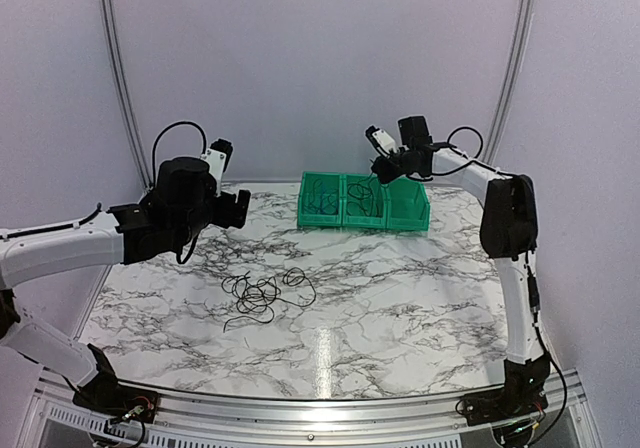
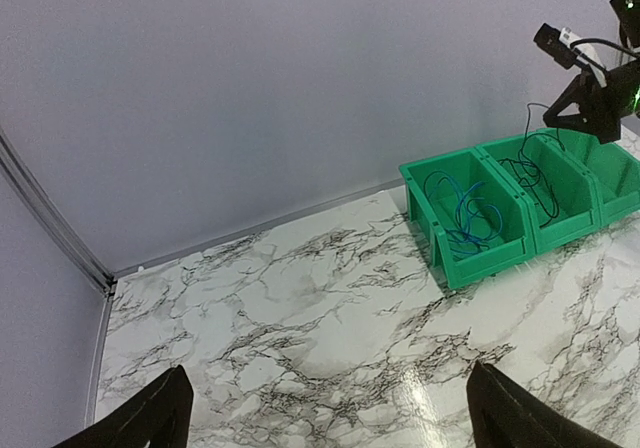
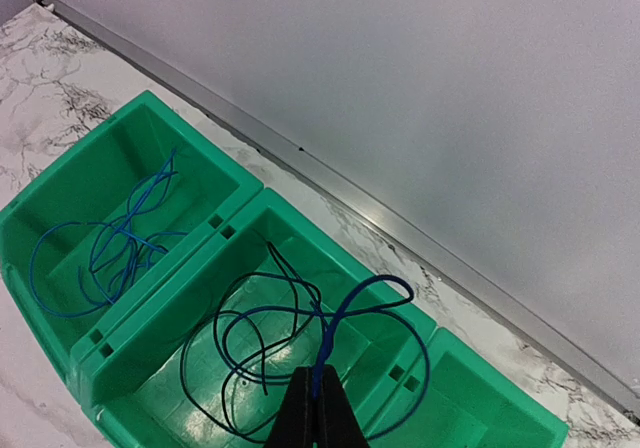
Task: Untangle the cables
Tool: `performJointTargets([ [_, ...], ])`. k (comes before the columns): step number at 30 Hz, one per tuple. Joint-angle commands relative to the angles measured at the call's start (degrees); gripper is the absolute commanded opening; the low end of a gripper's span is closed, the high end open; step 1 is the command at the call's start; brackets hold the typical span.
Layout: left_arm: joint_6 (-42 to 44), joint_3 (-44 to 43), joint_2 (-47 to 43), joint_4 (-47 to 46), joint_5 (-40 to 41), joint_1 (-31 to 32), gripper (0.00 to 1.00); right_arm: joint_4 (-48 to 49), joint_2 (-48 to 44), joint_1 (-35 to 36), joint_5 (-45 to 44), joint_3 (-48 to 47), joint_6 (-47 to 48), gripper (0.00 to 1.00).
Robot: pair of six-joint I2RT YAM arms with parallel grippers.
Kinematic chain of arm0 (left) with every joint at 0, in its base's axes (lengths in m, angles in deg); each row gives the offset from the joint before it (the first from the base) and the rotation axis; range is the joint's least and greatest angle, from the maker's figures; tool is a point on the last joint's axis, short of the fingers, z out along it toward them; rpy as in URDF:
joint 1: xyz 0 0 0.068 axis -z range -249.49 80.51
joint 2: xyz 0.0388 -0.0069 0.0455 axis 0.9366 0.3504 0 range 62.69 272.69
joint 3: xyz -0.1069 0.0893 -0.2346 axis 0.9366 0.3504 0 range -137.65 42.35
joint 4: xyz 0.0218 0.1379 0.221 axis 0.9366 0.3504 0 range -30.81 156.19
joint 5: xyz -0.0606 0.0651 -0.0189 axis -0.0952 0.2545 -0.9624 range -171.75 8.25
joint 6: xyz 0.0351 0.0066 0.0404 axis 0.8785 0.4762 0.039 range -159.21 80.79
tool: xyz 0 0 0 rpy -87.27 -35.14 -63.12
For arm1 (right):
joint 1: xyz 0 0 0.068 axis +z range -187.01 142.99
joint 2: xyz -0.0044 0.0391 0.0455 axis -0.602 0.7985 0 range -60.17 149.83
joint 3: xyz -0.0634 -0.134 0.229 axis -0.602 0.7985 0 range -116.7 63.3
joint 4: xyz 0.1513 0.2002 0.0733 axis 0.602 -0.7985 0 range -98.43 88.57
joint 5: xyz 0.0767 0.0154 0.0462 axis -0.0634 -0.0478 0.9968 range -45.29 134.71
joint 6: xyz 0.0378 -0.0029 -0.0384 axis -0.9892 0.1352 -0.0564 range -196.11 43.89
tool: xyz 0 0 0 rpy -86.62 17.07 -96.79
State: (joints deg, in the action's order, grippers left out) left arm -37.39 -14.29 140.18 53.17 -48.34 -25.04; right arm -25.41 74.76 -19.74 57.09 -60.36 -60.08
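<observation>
Pinching a dark-blue cable (image 3: 345, 313), right hand (image 3: 318, 376) hangs over middle bin's (image 3: 160, 353) seemingly black loops (image 3: 252, 353).

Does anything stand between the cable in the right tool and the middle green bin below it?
Nothing visible does. The right tool is shut on a dark-blue cable above the open middle bin; only loose cable loops lie in it.

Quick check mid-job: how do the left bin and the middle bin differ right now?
The left bin holds bright blue wire; the middle bin holds darker, near-black loops. The left bin's wire lies untouched, while over the middle bin the right gripper is shut on a dark-blue wire that loops over it. Both bins are the same green and the same shape, and they stand side by side.
</observation>
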Motion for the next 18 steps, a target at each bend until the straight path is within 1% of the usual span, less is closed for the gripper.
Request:
performJointTargets([
  [1, 0.9, 0.8, 0.1, -2.1, -0.5, -0.3, 0.99, -1.4, 4.2, 0.0, 0.9, -6.0, -1.2, 0.00],
  [8, 1.1, 1.0, 0.7, -2.2, -0.8, -0.2, 0.99, -2.5, 7.3, 1.5, 5.6, -6.3, -2.3, 0.00],
  [14, 1.1, 1.0, 0.9, -2.3, -1.4, -0.3, 0.99, -2.7, 4.9, 3.8, 7.0, -5.5, -2.7, 0.00],
  [18, 1.1, 0.9, 0.8, -2.2, -1.8, -0.3, 0.99, -1.5, 2.2, 4.3, 8.8, -2.8, -4.5, 0.00],
])
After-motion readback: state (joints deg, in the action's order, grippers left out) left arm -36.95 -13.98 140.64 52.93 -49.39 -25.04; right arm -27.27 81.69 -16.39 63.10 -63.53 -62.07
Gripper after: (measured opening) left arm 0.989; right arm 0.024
